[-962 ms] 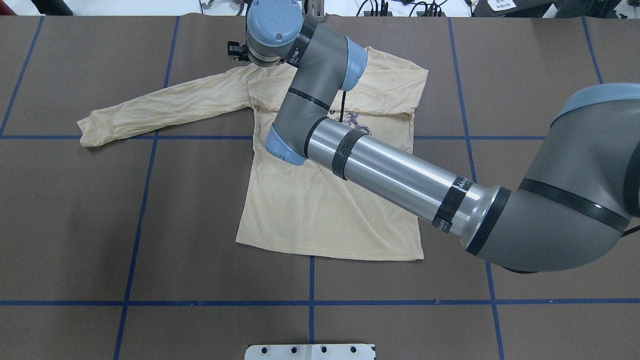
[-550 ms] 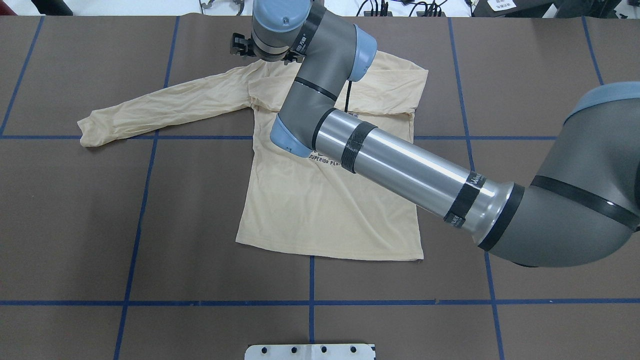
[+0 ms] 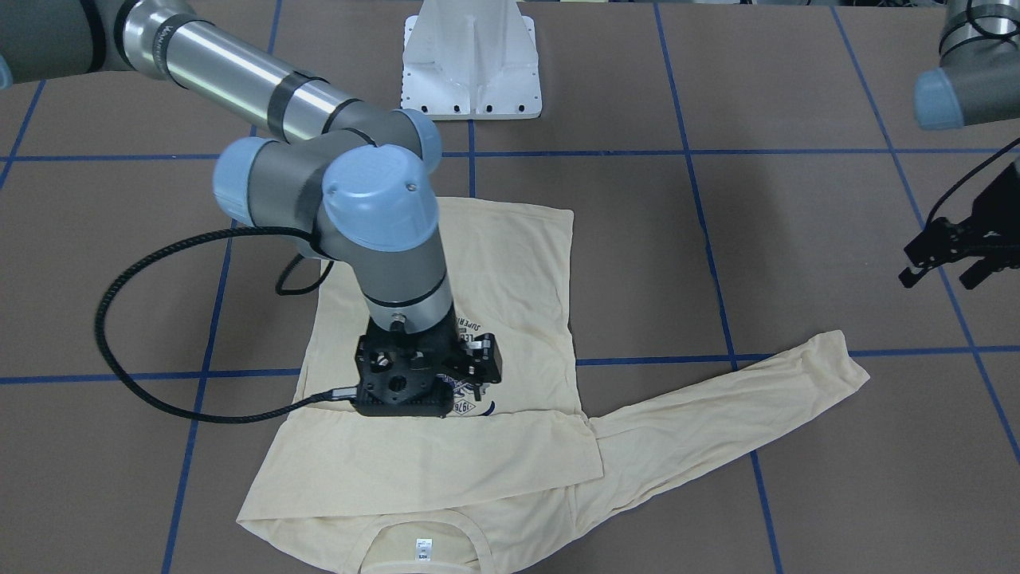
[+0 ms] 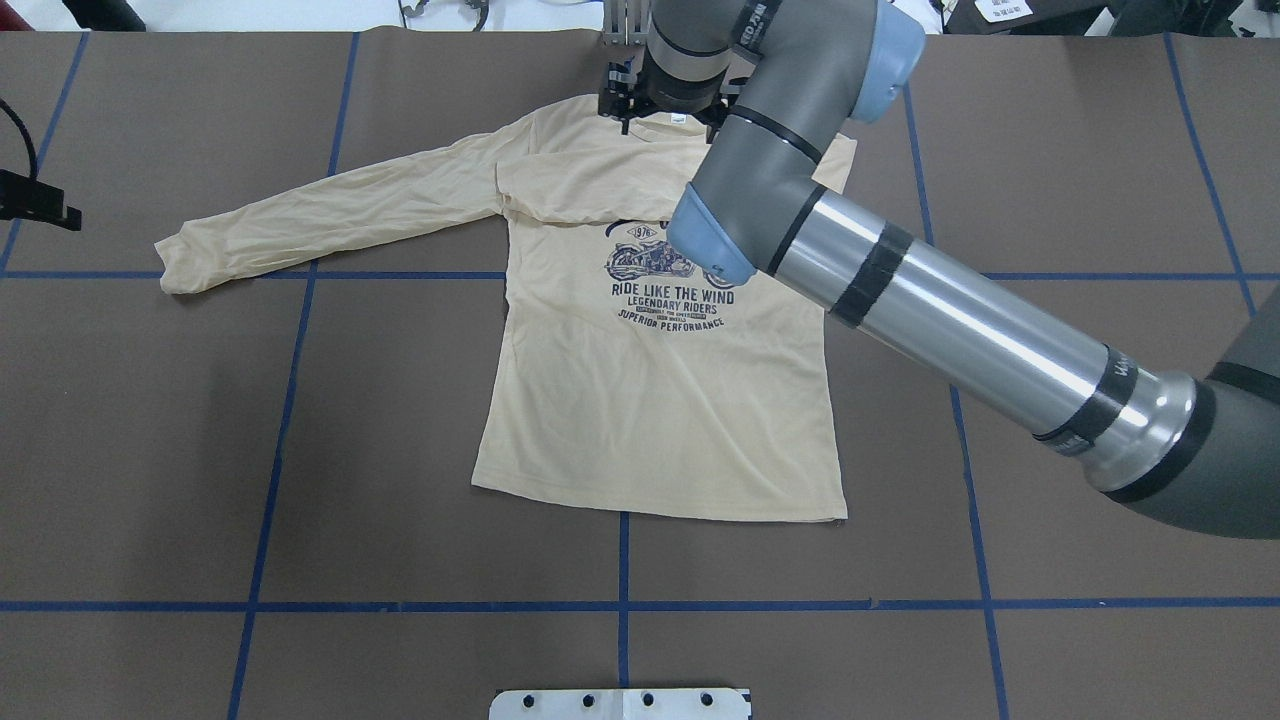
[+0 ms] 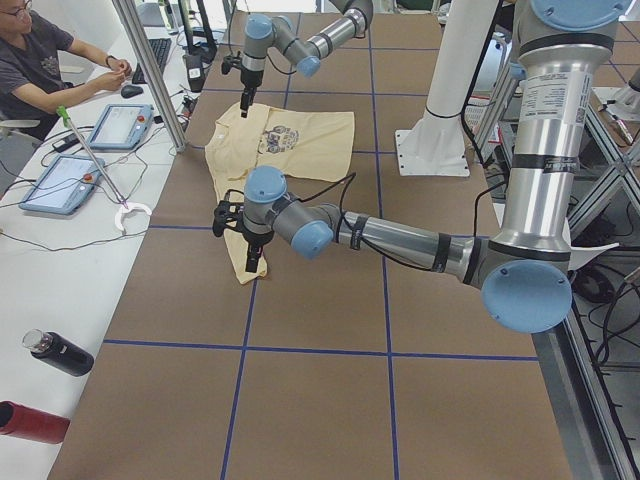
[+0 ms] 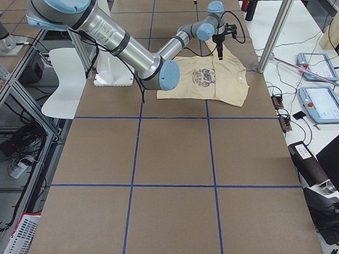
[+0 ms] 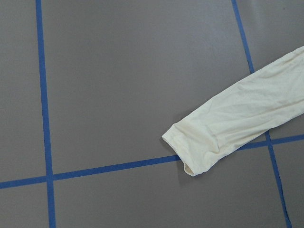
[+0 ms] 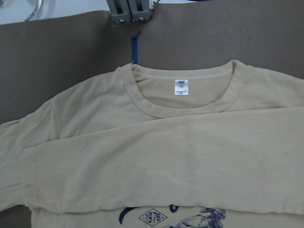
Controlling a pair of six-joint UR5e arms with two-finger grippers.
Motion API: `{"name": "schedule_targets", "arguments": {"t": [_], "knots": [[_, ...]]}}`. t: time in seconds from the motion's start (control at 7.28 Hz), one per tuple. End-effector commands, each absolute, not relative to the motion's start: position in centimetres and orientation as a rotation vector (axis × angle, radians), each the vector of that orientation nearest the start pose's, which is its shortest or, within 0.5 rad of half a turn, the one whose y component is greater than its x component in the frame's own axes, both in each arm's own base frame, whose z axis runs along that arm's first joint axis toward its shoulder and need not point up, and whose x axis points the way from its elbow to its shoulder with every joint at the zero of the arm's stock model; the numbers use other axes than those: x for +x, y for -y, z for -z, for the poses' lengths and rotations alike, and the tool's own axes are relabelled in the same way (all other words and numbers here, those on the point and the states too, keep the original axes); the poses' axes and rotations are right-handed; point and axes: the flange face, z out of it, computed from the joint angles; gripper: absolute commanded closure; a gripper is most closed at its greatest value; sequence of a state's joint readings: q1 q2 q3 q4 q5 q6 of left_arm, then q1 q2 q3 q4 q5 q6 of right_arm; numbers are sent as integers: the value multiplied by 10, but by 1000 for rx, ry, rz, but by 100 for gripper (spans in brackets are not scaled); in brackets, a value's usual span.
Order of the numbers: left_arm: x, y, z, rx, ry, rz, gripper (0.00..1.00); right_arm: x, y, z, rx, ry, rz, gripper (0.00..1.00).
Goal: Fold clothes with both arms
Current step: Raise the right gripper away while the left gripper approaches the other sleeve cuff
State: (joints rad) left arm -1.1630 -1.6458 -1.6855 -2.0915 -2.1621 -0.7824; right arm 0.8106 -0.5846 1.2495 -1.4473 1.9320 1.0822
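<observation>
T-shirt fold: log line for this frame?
T-shirt: flat, front up | one sleeve: folded across front | other sleeve: spread out | right gripper: above shirt, state unclear | left gripper: open, empty, near cuff

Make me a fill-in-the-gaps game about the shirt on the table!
1. The print on the shirt says "RIDE LIKE THE ___".
2. The lines on the table are ___.
3. The neck label is ___.
4. Only ___ sleeve lies stretched out sideways.
Missing words: WIND, blue, white, one.
</observation>
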Motion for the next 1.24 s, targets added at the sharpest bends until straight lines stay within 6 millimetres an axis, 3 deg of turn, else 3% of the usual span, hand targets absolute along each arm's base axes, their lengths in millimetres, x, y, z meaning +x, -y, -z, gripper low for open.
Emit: {"name": "schedule_targets", "arguments": {"t": [0.0,0.14,0.27,0.41,0.82,1.1], "knots": [[211,540,-534,280,-793,214,0,-412,632,-183,142,792,-126,0],[223,559,-559,323,-768,224,0,-383,617,-209,139,801,-101,0],[234,576,-576,342,-742,225,0,-367,609,-219,137,814,-99,0],[237,579,-588,354,-737,219,1,-363,611,-219,126,823,-100,0],[250,590,-591,349,-735,212,11,-362,613,-220,126,822,-102,0],[270,582,-590,337,-739,180,13,-362,614,-221,131,818,-93,0]]}}
